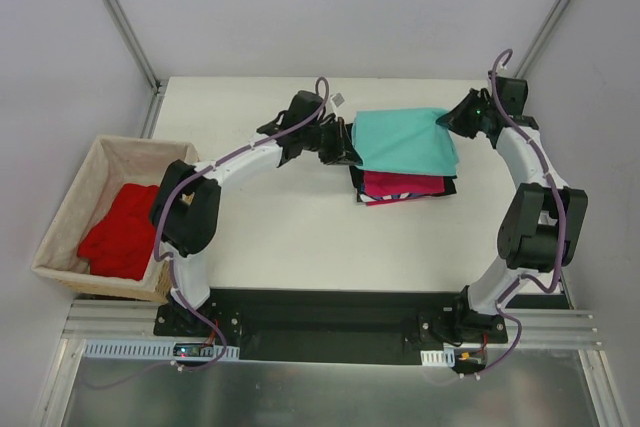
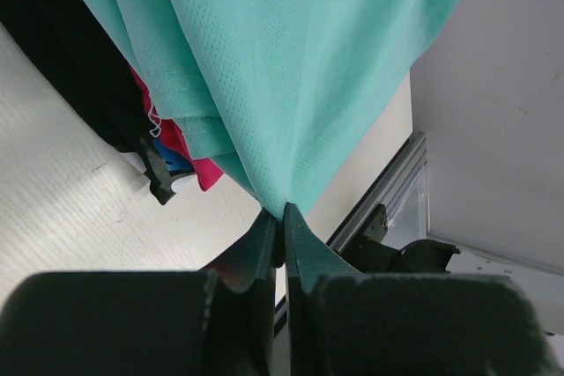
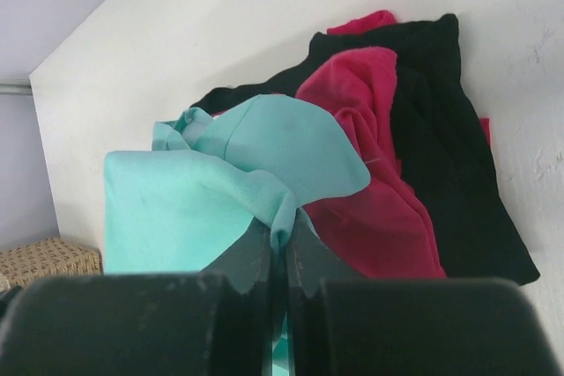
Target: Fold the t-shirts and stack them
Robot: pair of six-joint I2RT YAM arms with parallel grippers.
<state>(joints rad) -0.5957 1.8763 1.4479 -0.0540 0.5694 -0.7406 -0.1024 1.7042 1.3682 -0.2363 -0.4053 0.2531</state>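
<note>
White table surface (image 1: 280,237) inside pale enclosure walls; beside its left edge, wicker basket (image 1: 70,202) containing the bright red t-shirt (image 1: 122,232), crumpled and not yet folded. Further right, left gripper (image 1: 345,142) pinched tight on the left edge of the teal-green t-shirt (image 1: 405,142), spread over a stack of magenta-pink t-shirt (image 1: 400,185), black t-shirt (image 3: 441,147) and striped t-shirt at mid-table, with right gripper (image 1: 455,119) likewise clamped on the right edge of the teal cloth. Judged past halfway: three shirts stacked, teal held at the top, red left to do, striped shirt at the bottom of the stack.
</note>
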